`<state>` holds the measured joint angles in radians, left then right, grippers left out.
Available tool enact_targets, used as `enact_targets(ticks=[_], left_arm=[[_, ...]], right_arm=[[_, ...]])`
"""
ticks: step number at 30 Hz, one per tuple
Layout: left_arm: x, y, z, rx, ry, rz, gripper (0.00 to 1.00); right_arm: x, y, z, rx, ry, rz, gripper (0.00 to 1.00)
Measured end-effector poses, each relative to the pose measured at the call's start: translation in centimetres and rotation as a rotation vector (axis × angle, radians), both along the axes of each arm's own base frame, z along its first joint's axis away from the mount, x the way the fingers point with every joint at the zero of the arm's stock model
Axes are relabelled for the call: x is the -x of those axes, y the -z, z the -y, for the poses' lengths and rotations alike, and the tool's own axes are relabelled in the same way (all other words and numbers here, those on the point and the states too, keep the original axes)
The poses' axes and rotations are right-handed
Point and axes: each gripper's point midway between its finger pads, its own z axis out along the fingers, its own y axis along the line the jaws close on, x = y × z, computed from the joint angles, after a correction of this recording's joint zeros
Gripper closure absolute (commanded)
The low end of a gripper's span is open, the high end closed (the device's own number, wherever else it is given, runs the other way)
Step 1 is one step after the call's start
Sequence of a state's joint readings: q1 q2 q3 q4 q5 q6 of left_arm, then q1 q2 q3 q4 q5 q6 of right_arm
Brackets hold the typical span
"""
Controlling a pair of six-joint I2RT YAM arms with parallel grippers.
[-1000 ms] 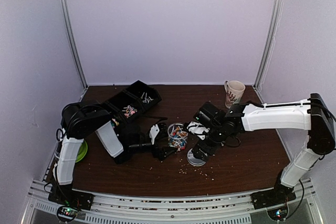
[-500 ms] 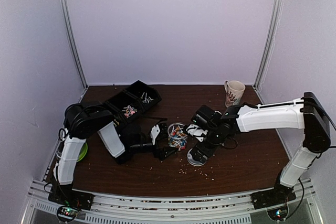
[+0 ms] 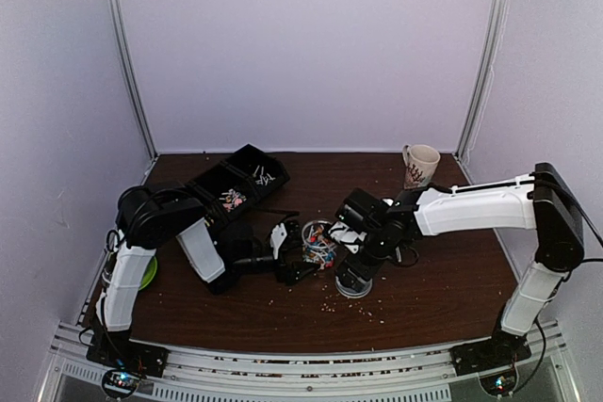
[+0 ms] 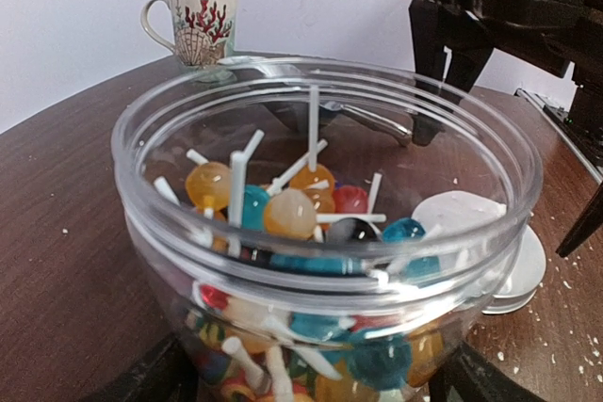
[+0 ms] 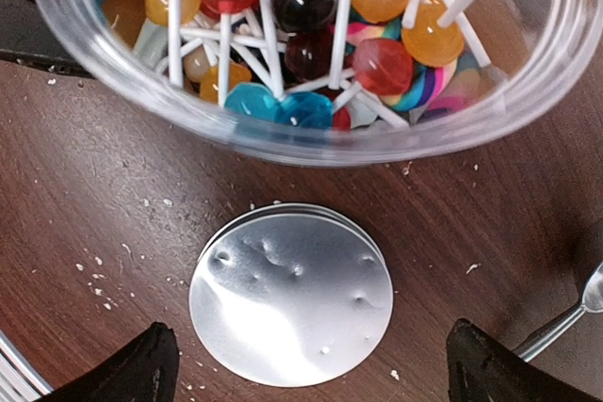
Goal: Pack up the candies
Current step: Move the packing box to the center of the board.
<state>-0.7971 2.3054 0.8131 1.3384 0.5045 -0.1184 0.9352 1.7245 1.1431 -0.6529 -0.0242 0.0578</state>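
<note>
**Task state**
- Tray (image 3: 243, 159): black, divided, far left of the table. One section holds small mixed candies (image 3: 232, 199), and the next holds pale pieces too small to identify.
- Bowl (image 4: 311, 265): clear plastic, mid-table and upright. It is nearly full and uncovered.
- Lid (image 5: 290, 297): silver disc lying flat on the table just beside the bowl.
- Lollipops (image 5: 306, 49): orange, red, blue and dark heads on white sticks, all inside the bowl.
- Left claw (image 4: 311, 378): one finger on each side of the bowl's base. Whether they press on it cannot be told.
- Right claw (image 5: 320, 366): fingers spread wide and holding nothing, low over the lid.
- Judgement: filling looks largely done. Putting the lid on the bowl appears to be what is left.

**Room and surface**
- Walls (image 3: 311, 44): plain pale lilac with metal uprights at the corners.
- Table (image 3: 433, 298): dark wood grain.
- Mug (image 3: 420, 167): cream with a red coral print, far right and well apart from the bowl.
- Crumbs (image 5: 99, 265): pale specks scattered around the lid and along the near edge.
</note>
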Motion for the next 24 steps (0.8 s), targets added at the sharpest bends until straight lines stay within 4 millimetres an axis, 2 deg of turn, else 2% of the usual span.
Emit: enact_targets(ticks=[9,17,24], left_arm=[[0.0,-0.1,-0.1,0.006,0.002,-0.001,0.16],[-0.1,-0.1,-0.1,0.007,0.003,-0.004,0.16],[-0.1,-0.1,-0.1,0.007,0.003,-0.003,0.16]], right_arm=[[0.8,1.2,-0.5,0.030,-0.014,-0.014,0.00],[0.7,1.7,-0.4,0.049,-0.002,-0.005,0.00],[0.2,1.8,-1.1,0.031,0.001,0.002,0.01]])
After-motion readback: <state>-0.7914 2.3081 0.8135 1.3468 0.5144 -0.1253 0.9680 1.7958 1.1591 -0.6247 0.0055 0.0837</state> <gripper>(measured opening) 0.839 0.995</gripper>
